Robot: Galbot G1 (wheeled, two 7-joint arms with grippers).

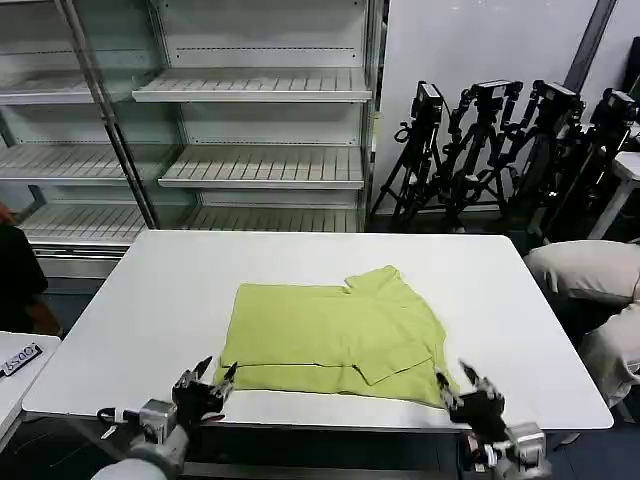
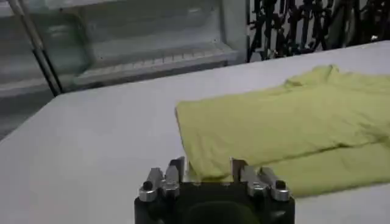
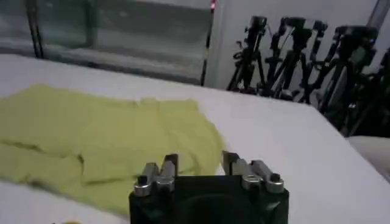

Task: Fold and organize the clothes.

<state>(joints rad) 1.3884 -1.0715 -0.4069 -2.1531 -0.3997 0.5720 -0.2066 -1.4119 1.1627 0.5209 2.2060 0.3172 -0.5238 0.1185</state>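
Shirt: I see the plain lime yellow-green short-sleeved T-shirt of thin soft fabric [image 1: 335,340] lying partly folded on the white rectangular table [image 1: 150,310], sleeves turned inward (collar end to the right).
Left gripper [image 1: 208,388]: fingers spread apart, holding nothing, poised at the shirt's near left corner, just short of the hem; same in its wrist view [image 2: 207,172].
Right gripper [image 1: 470,395]: fingers parted, nothing held, just off the shirt's near right corner [image 3: 198,164].
Beyond the shirt: black camera tripods [image 1: 500,140], close together.
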